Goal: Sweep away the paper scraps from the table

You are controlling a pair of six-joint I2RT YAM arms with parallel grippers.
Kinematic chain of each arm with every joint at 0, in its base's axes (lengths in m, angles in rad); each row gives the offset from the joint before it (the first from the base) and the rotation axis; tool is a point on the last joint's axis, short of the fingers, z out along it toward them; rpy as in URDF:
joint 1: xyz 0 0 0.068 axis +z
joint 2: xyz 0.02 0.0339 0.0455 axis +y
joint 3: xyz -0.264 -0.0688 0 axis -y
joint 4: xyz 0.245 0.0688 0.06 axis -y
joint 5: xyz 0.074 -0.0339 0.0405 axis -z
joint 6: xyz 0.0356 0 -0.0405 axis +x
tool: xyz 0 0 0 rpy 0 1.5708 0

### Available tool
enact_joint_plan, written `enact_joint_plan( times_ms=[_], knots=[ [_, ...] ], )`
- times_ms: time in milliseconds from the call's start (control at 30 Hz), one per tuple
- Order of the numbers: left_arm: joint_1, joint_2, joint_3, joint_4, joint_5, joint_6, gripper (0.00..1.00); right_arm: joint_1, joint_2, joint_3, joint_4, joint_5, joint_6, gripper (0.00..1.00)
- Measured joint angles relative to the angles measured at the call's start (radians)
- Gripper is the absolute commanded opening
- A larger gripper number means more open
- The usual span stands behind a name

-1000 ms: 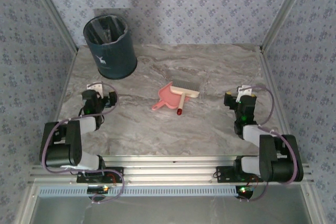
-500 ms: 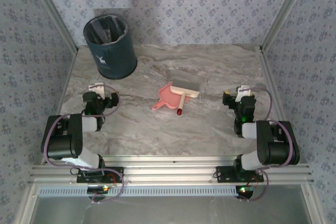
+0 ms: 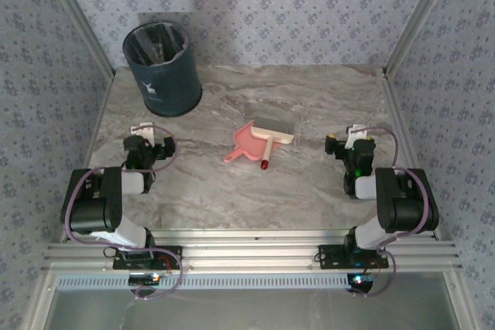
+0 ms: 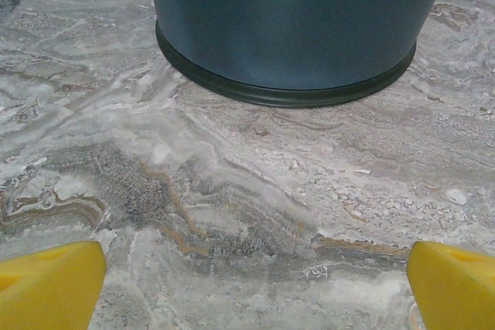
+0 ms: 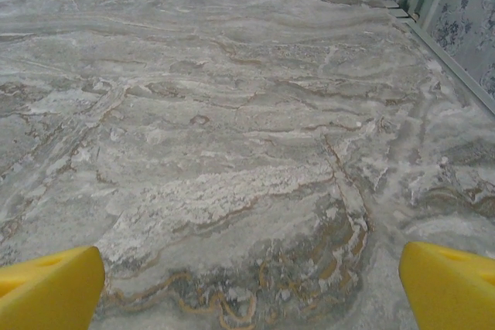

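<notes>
Blue-grey patterned walls (image 3: 309, 5) are seen around a marble-veined worktop (image 3: 309, 106), which is edged by aluminium rails (image 3: 255, 253).

At the far left corner a dark blue bin (image 3: 162, 67) is placed upright on the worktop. The left end effector (image 3: 149, 138) is held low over the worktop, near the bin and on its near side. In the left wrist view its yellow fingers (image 4: 46, 287) are seen at the two lower corners, wide apart, with only bare worktop between them; it is open and nothing is gripped. The base of the bin is seen just ahead of it.

Near the middle a pink dustpan (image 3: 241, 147) is laid flat. A brush (image 3: 272, 130) with pale bristles is laid against its right side, the red tip of the handle turned to the near edge.

On the right, the right end effector (image 3: 346, 141) is held low, well apart from the brush. Its yellow fingers (image 5: 46, 287) are also spread wide over bare worktop, so it is open and empty.

Where the paper scraps lie cannot be told.
</notes>
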Motion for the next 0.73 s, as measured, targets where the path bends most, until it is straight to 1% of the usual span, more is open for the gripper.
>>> enact_joint_plan(
  times_ms=[233,733],
  knots=[
    [0.000,0.000,0.000,0.000,-0.014,0.000,0.99,0.001,0.000,0.029,-0.047,0.000,0.000,1.00],
    [0.000,0.000,0.001,-0.004,-0.014,0.000,1.00,0.005,0.000,0.029,-0.062,0.000,-0.001,1.00]
  ],
)
